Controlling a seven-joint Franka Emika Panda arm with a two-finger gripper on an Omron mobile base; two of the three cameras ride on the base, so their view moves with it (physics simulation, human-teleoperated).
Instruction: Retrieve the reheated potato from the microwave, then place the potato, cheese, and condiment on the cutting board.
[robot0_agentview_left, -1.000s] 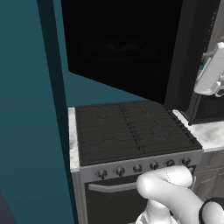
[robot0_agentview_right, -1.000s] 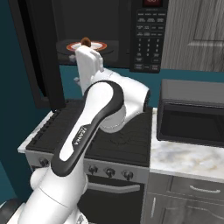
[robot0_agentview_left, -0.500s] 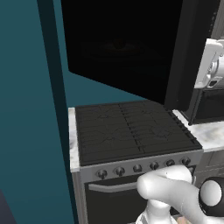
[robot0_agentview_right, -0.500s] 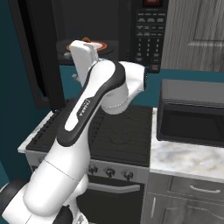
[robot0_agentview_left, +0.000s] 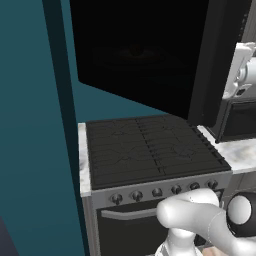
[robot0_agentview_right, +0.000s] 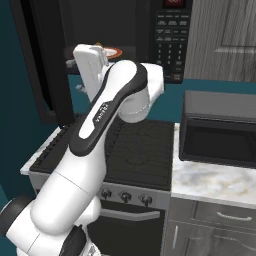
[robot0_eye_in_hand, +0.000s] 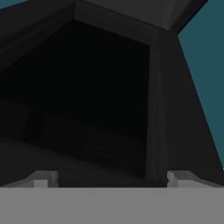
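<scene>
Rises from the near base, bends at a dark-banded elbow and reaches up and far, forearm slanting right in the right base view. Ends in a white hand held high, seen at the right edge of the left base view. Gripper (robot0_eye_in_hand: 111, 178) wide open, two finger tips (robot0_eye_in_hand: 43, 178) far apart at the bottom of the hand view, nothing between them.

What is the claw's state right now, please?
Claw: open, holding nothing, pointed at the inner side of the open microwave door.
</scene>
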